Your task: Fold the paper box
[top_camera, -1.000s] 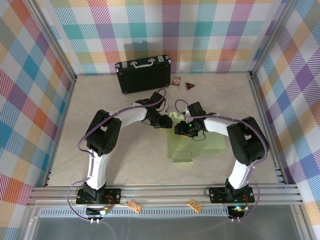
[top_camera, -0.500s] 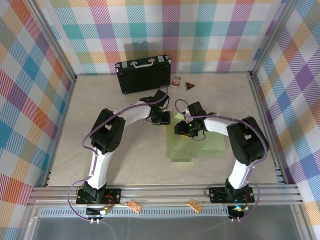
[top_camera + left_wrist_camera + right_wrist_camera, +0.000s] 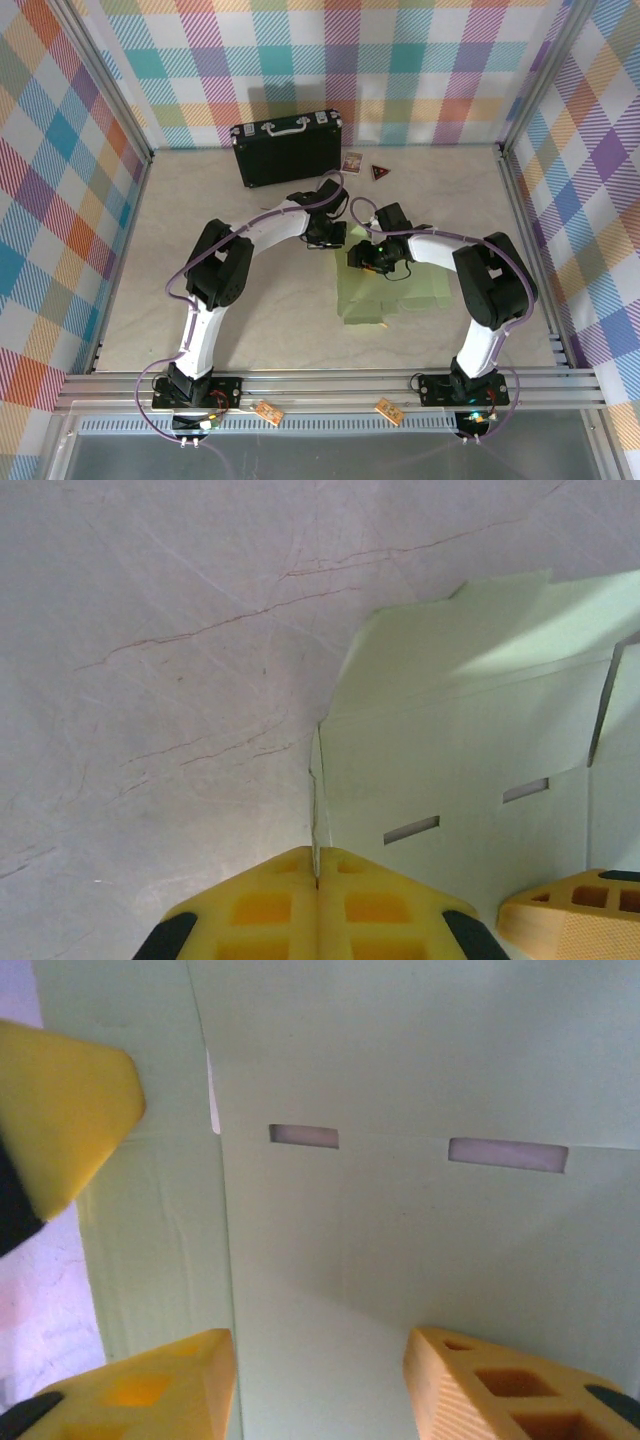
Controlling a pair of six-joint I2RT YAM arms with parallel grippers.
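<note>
Plaid walls enclose a pale, veined table (image 3: 250,300).

Top external view: the paper box (image 3: 375,295), a flat light-green creased cut-out, lies on the table right of centre. A black case (image 3: 287,150) stands well beyond the paper box, against the back wall, with two small cards (image 3: 351,163) beside it. The left gripper (image 3: 325,232) sits at the far left corner of the paper box. The right gripper (image 3: 362,258) is over its far part, just beside the left one.

Left wrist view: the left gripper (image 3: 317,885) is clenched, its yellow fingers (image 3: 265,910) pressed together on a raised left edge of the paper box (image 3: 470,760). A yellow finger of the other arm (image 3: 570,915) rests over the card to the right.

Right wrist view: the right gripper (image 3: 320,1380) is spread wide, its fingers (image 3: 500,1390) apart above the paper box (image 3: 400,1240), near two narrow slots (image 3: 303,1136) in the card. Whether the fingertips touch the card cannot be told.
</note>
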